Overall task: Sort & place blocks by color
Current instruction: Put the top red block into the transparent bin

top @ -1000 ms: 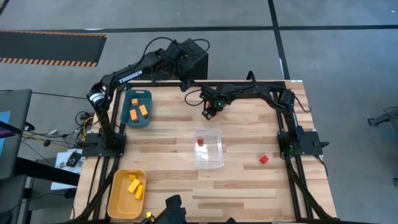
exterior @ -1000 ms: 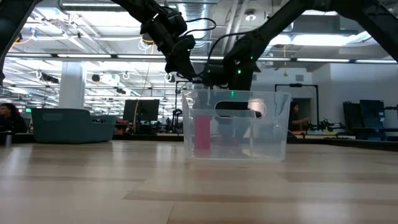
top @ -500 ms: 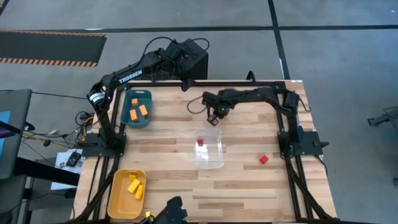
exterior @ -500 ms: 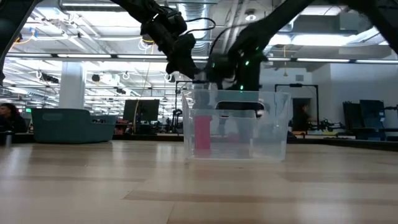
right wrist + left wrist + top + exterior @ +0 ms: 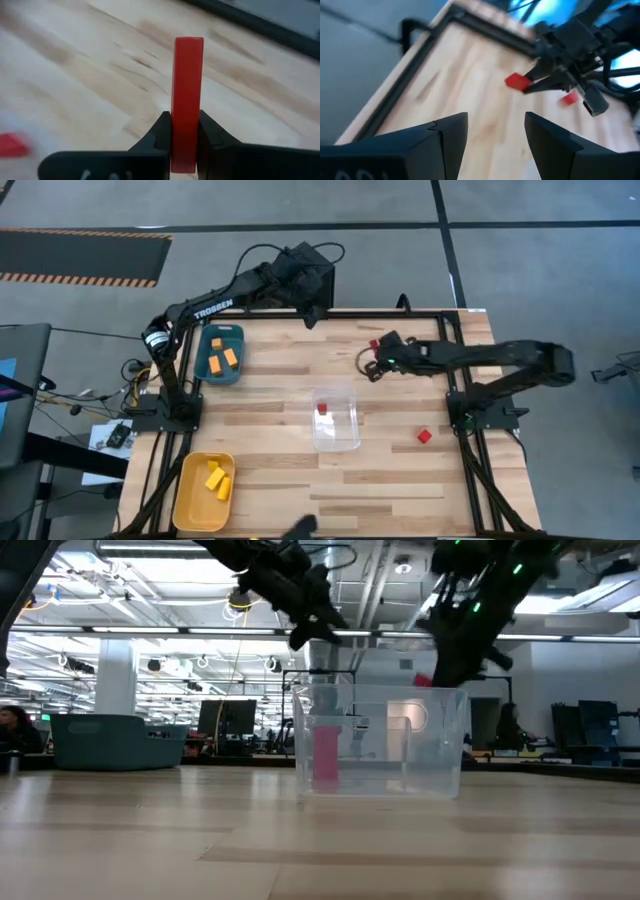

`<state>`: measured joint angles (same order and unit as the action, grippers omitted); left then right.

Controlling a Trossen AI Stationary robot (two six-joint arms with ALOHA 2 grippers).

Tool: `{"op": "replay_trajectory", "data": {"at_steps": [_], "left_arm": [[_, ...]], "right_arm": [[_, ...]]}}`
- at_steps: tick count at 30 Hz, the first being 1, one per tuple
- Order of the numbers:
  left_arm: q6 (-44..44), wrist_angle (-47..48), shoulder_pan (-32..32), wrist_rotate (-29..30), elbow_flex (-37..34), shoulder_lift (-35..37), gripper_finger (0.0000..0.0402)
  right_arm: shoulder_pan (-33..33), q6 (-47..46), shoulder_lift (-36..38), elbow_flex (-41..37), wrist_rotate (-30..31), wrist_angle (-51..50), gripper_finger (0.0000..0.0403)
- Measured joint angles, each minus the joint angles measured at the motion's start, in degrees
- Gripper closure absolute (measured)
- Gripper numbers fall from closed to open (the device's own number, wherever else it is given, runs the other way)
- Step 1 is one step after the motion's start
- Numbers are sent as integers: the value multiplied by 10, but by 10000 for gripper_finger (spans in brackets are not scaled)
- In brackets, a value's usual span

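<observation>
A red block [image 5: 187,100] is pinched between the closed fingers of the right gripper [image 5: 375,360], held above the desk [image 5: 280,375] near its far edge, beyond the clear plastic box [image 5: 335,420] that holds another red block [image 5: 322,409]. A third red block [image 5: 424,436] lies on the desk toward the right edge. The left gripper [image 5: 492,135] hangs open and empty over the far edge.

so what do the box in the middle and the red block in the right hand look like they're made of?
Box: clear, glossy, probably plastic; the low view sees straight through it. Red block in the right hand: opaque, matte, even colour; painted wood or plastic, can't tell which.
</observation>
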<state>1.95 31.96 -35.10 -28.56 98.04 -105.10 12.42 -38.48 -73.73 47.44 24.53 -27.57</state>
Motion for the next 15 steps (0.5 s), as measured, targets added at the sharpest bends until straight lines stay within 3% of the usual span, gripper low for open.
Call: {"op": "replay_trajectory", "data": {"at_steps": [8,15], "left_arm": [[-51,-88,95,-28,0,0,219],[-42,-115,166,-32,0,0,219]], "right_arm": [[-96,54,146,-5,-21,12,358],[-183,76,219,-6,-15,20,358]]}}
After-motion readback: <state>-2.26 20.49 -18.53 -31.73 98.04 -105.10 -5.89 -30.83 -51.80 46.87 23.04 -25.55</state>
